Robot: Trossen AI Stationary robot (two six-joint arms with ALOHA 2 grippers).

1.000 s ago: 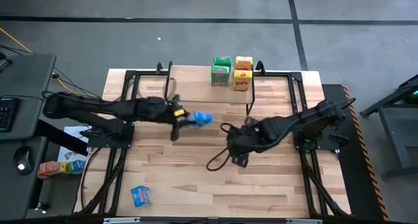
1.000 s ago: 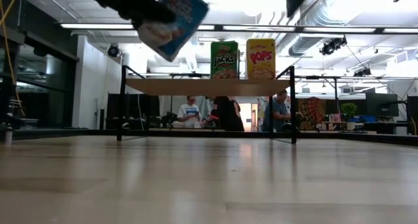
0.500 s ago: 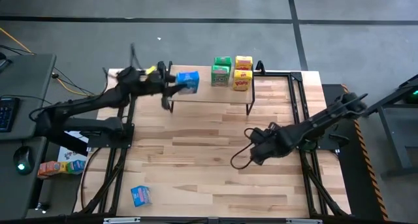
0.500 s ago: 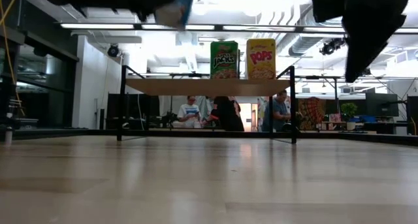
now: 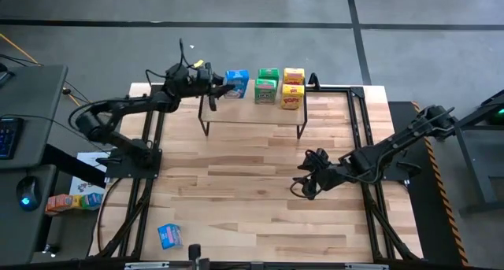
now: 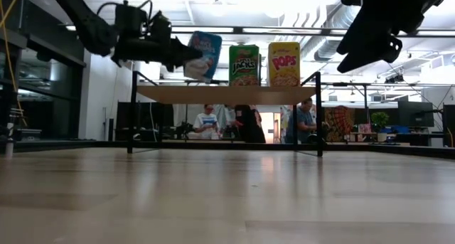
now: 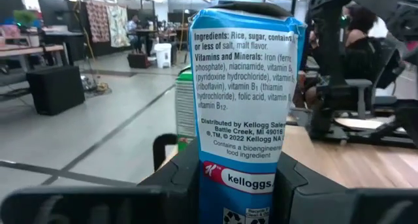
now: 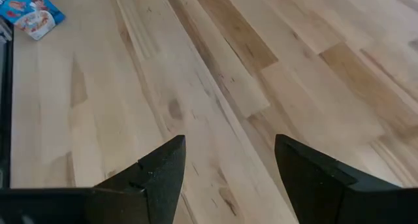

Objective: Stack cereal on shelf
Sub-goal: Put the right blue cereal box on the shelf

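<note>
The shelf (image 5: 252,111) (image 6: 227,94) stands at the table's far edge. Two green boxes (image 5: 267,86) (image 6: 244,65) and two yellow ones (image 5: 292,89) (image 6: 284,63) stand upright on it. My left gripper (image 5: 224,87) (image 7: 238,185) is shut on a blue cereal box (image 5: 235,83) (image 6: 202,56), held over the shelf's left part beside the green boxes. A second blue box (image 5: 169,236) (image 8: 31,14) lies flat near the table's near left corner. My right gripper (image 5: 303,187) (image 8: 225,168) hangs open over the table's right half, touching nothing. My left gripper pinches the blue box between its two fingers, low on the box (image 7: 238,178), with its ingredients side panel facing the wrist. The fingers come level from the table's left. The box is slightly tilted, just above the shelf board; I cannot tell whether its bottom edge touches.
Black frame rails run along the table's left and right sides (image 5: 134,199) (image 5: 370,199). Bare wood (image 5: 236,183) lies between the shelf and the near edge. People sit in the room behind the shelf (image 6: 206,122).
My left gripper has carried the blue box up from above the table's middle toward the far edge, over the shelf's left part; the box has turned from tipped to nearly upright. My right arm has drawn back toward the table's right side.
</note>
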